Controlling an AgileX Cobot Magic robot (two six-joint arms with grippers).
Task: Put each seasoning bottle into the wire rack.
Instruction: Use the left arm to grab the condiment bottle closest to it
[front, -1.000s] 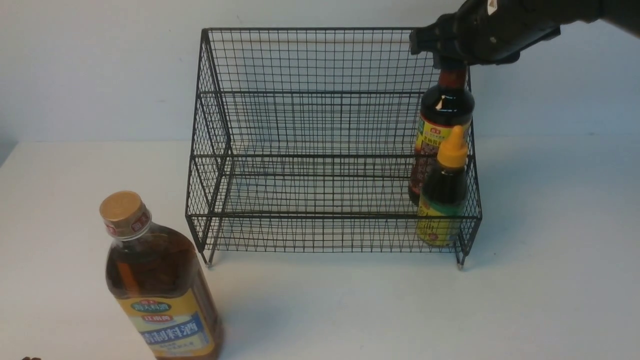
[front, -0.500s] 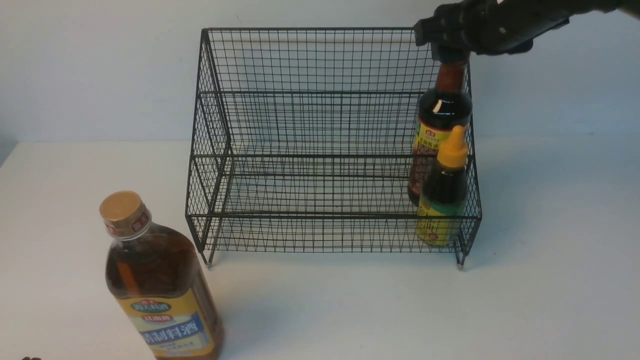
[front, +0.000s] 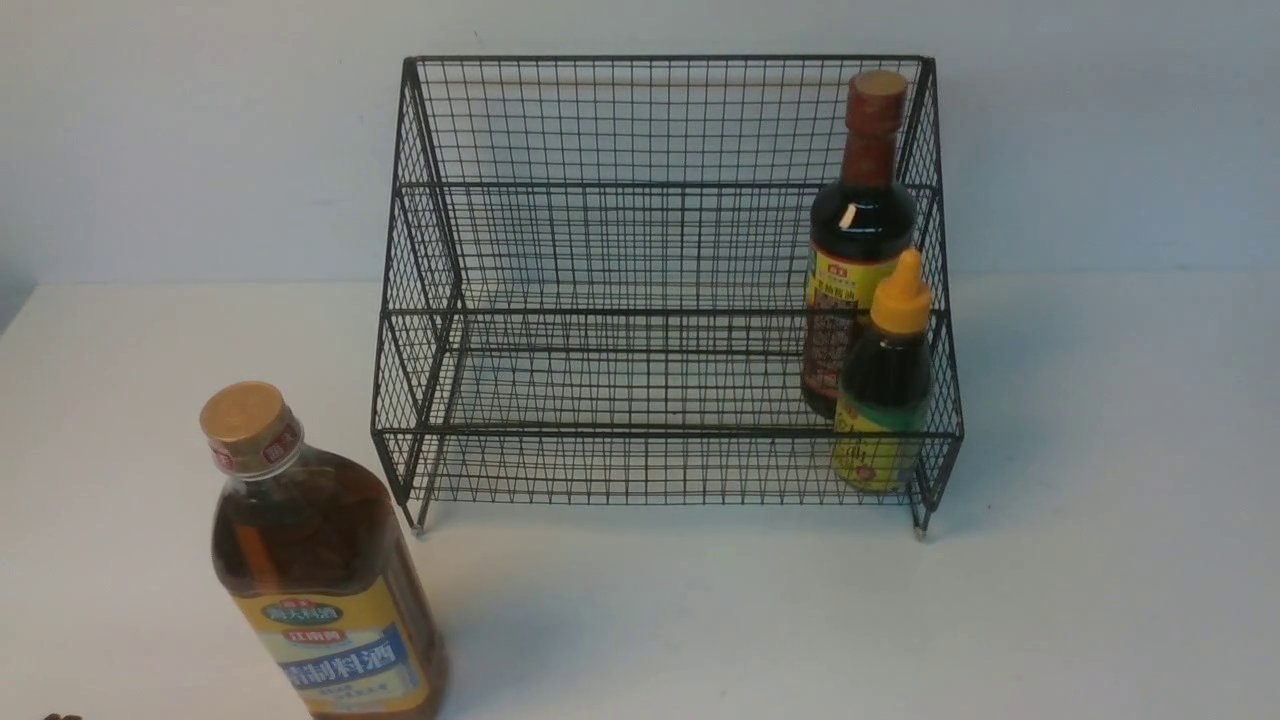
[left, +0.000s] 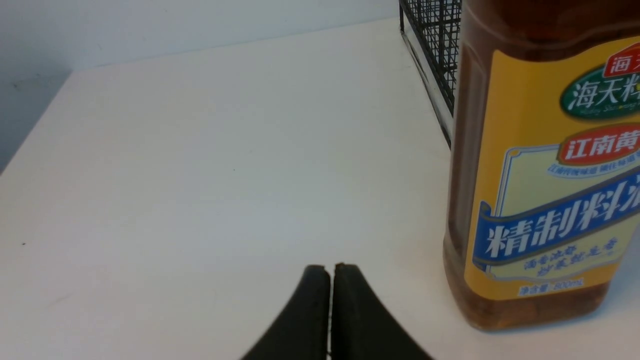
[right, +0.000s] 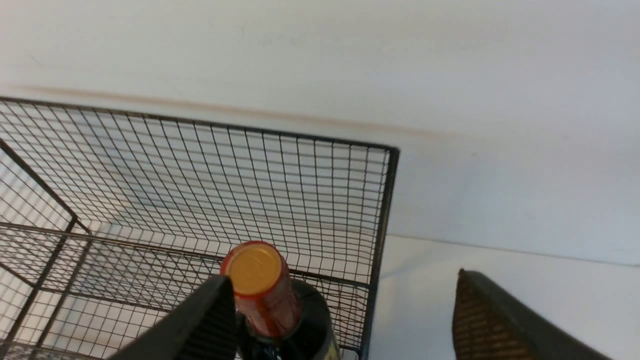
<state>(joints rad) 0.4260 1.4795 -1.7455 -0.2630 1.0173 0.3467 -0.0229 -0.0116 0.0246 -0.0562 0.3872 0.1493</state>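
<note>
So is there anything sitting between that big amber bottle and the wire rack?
Nothing, just bare white tabletop separates the big amber bottle from the wire rack; the front view shows it.

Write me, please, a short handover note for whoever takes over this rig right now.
Left gripper: shut, empty, beside the large amber bottle.
Right gripper: open, above the slim dark bottle, not gripping.
Done: it and the small yellow-capped bottle stand at the wire rack's right end.
Left to do: large amber bottle, on the table outside the rack.
</note>
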